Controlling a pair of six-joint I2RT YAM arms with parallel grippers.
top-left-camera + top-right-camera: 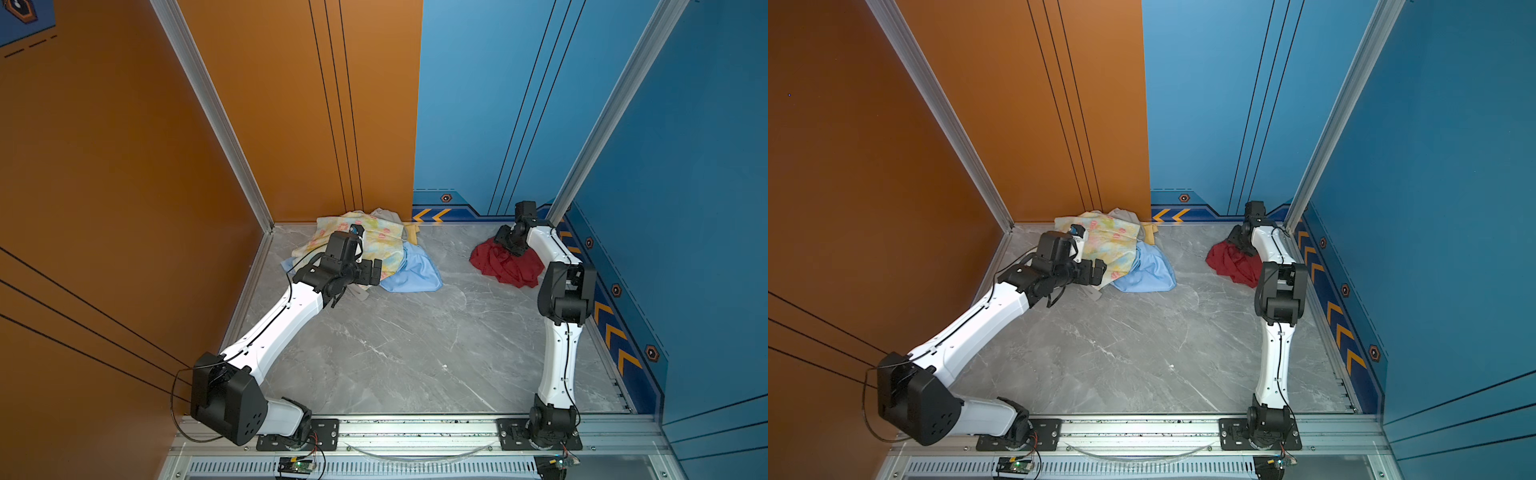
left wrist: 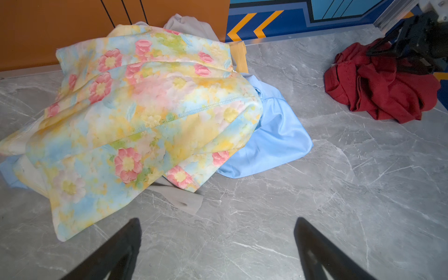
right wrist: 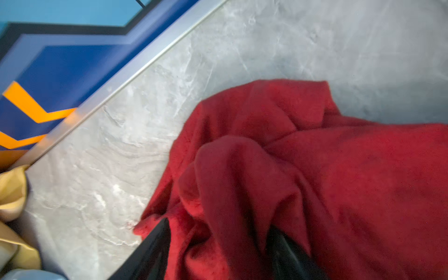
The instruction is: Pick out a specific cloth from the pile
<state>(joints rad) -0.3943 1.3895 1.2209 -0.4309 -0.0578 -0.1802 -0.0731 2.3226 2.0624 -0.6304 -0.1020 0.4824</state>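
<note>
The soft, crumpled red cloth [image 1: 507,268] is lying well apart from the pile [image 1: 386,245]. Your right gripper [image 3: 219,226] is standing parted around one fold; your left gripper [image 2: 217,220] is gaping, empty.

top views look down from high; low wrist views share the cloth [image 2: 378,82].

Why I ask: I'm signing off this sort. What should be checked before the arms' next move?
1. Plain dark red fabric cloth lies apart from the heaped pile of floral, light blue and grey-beige fabrics: ok.
2. Right gripper jaws apart: ok.
3. Red fold clear of its fingers: not ok, one lies between them.
4. Left gripper open, empty: ok.
5. Cloth snagged on a finger: cannot tell.
</note>
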